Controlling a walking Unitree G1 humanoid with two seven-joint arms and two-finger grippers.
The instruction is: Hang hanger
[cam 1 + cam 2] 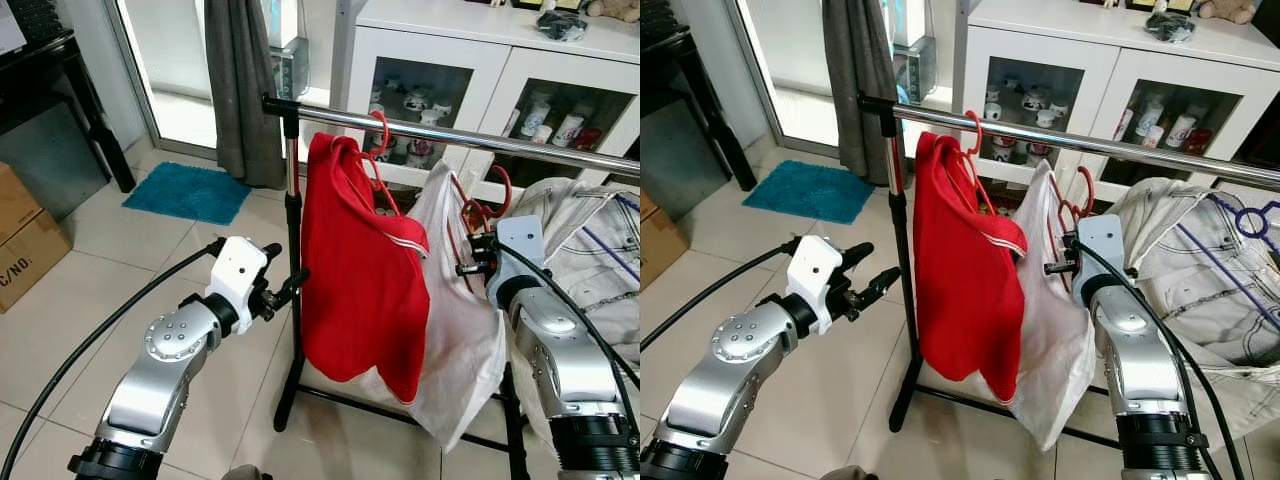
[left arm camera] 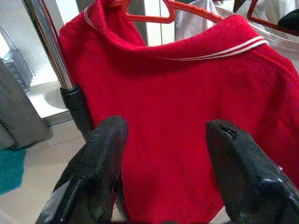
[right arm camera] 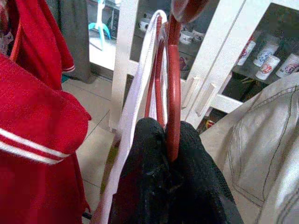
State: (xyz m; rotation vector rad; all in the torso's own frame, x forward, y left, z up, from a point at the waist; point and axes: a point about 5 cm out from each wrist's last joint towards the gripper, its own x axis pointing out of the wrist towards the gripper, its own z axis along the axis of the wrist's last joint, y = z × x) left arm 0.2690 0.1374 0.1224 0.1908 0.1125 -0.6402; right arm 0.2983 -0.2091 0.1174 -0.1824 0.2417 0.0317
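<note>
One red shirt (image 1: 360, 270) beside claw (image 1: 470, 255)

The rail (image 1: 450, 135) was polished, shiny metal. Hanging from it, the red shirt (image 1: 355, 290) looked like soft matt cloth, and the hanger (image 3: 172, 84) beside it was smooth glossy red plastic. Below the rail, the floor (image 1: 120, 290) was smooth, pale tile.

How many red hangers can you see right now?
2: one red hanger hooked on the rail carrying the red shirt; another clamped in the right tool, holding the white garment.
</note>
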